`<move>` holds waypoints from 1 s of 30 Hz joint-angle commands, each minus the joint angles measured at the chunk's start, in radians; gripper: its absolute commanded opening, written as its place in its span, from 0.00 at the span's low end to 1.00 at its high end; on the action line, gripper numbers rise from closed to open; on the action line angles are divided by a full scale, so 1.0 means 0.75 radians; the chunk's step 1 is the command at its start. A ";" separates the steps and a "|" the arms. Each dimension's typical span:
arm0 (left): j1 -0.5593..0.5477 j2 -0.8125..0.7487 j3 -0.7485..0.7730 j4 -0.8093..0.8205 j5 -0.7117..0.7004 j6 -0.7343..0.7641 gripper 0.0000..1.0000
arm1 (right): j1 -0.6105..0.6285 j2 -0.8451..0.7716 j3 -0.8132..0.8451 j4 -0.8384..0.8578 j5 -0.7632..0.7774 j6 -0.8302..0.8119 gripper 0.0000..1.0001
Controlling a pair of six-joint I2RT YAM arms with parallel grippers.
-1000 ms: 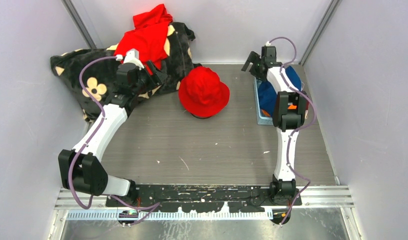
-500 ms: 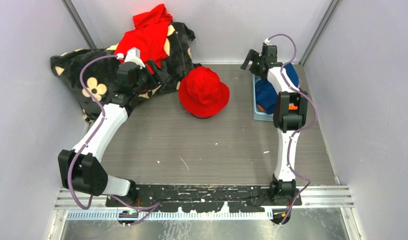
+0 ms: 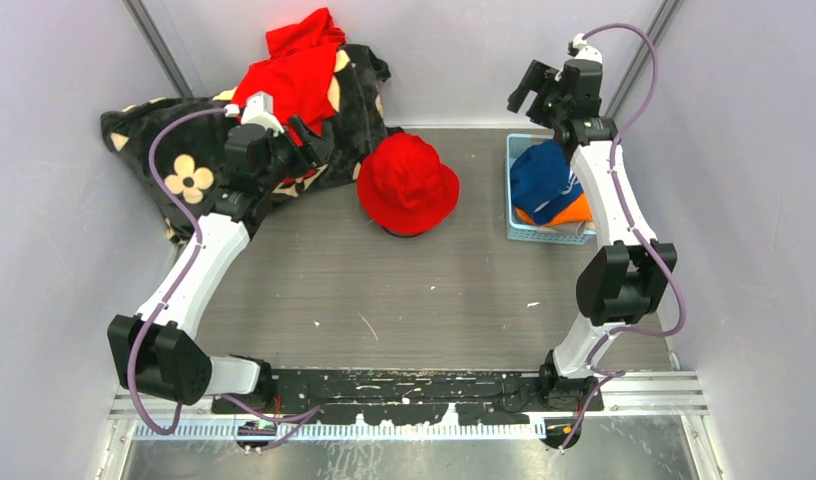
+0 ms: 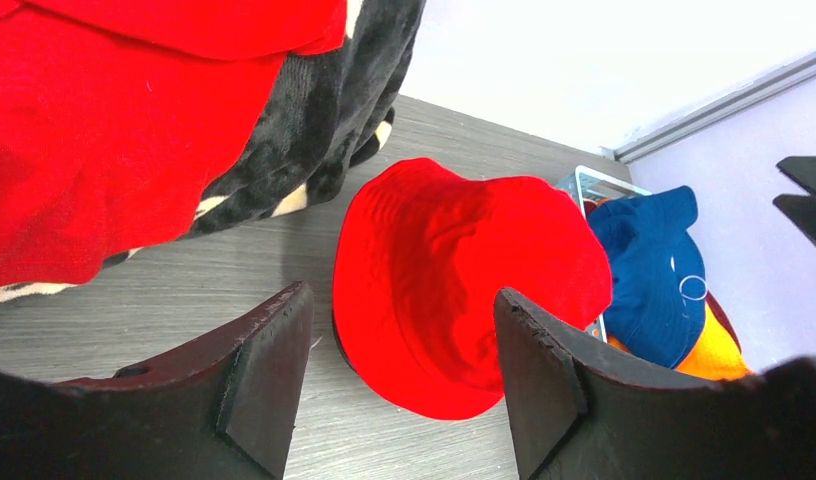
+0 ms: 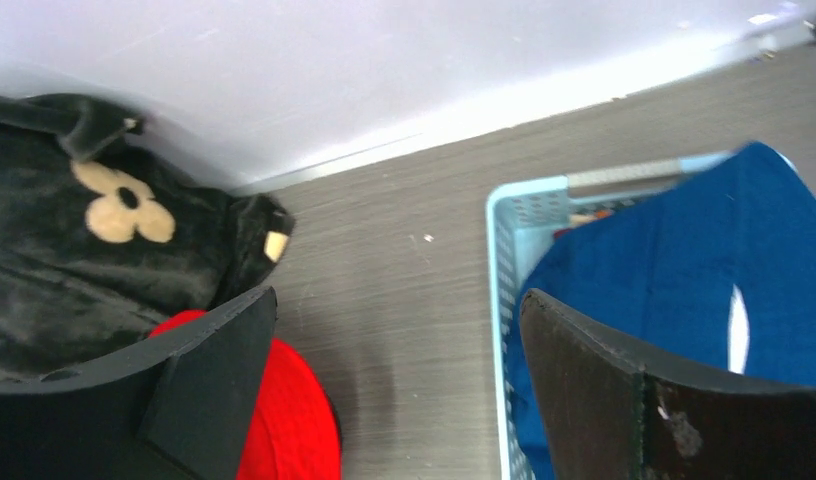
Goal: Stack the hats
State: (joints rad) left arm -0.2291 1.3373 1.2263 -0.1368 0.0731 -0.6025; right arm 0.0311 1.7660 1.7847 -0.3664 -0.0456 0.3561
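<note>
Tabletop (image 3: 384, 290) holds red hat (image 4: 464, 280) just beyond left jaws.

A grey, wood-grained bench (image 3: 404, 300) fills the middle of the top view, dotted with small white specks toward 6 o'clock. Pale lilac walls close it in: a back wall (image 3: 454, 50) at 12 o'clock, a left wall (image 3: 44, 250) at 9 o'clock and a right wall (image 3: 754, 200) at 3 o'clock. Slim metal strips (image 3: 149, 35) run up the corners at 11 and 1 o'clock. An aluminium rail (image 3: 649, 388) edges the bench at 6 o'clock, with a dull steel sheet (image 3: 434, 460) beyond it. The light is even and soft.
</note>
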 commanded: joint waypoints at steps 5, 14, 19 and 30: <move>-0.021 -0.032 0.076 0.012 0.061 -0.004 0.67 | -0.058 -0.139 -0.134 -0.204 0.283 0.094 0.96; -0.031 -0.013 0.100 -0.016 0.091 -0.001 0.66 | -0.101 -0.235 -0.403 -0.223 0.130 0.206 0.96; -0.042 -0.021 0.090 -0.020 0.095 -0.002 0.66 | -0.101 -0.318 -0.575 -0.176 0.120 0.210 0.96; -0.051 -0.042 0.073 -0.028 0.091 0.000 0.66 | -0.101 -0.374 -0.720 -0.151 0.081 0.211 0.95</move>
State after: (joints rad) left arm -0.2626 1.3293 1.2583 -0.1749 0.1295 -0.6022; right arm -0.0467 1.5345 1.2671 -0.5343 0.0235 0.5041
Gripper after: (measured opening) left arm 0.665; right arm 0.959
